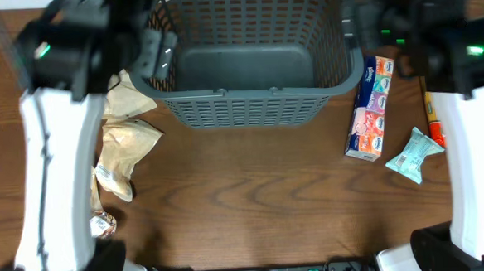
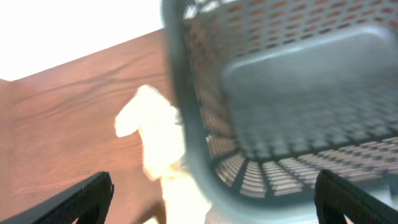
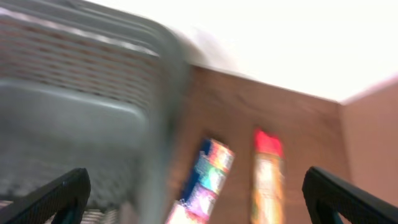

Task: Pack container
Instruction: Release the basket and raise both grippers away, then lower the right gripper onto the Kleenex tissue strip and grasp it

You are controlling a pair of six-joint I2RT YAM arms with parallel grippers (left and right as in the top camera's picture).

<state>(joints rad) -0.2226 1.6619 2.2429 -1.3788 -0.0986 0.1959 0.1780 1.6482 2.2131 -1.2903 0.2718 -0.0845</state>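
Container [image 1: 249, 110], left pincer [image 2: 211, 196] and right pincer [image 3: 196, 190] both spread wide, well above its rim, grasping nothing

Matt dark grey plastic container [image 1: 248, 102], walls slotted, floor smooth; beneath it, brown wood-grain table [image 1: 253, 193] with a faint sheen; left of the container, crumpled tan paper bags [image 1: 126, 146]; right of it, glossy printed cardboard box [image 1: 372, 108]; further right, shiny teal wrapper [image 1: 415, 154].

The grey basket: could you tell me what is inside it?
The basket shows a bare floor, nothing packed. The left arm and right arm hide its upper corners.
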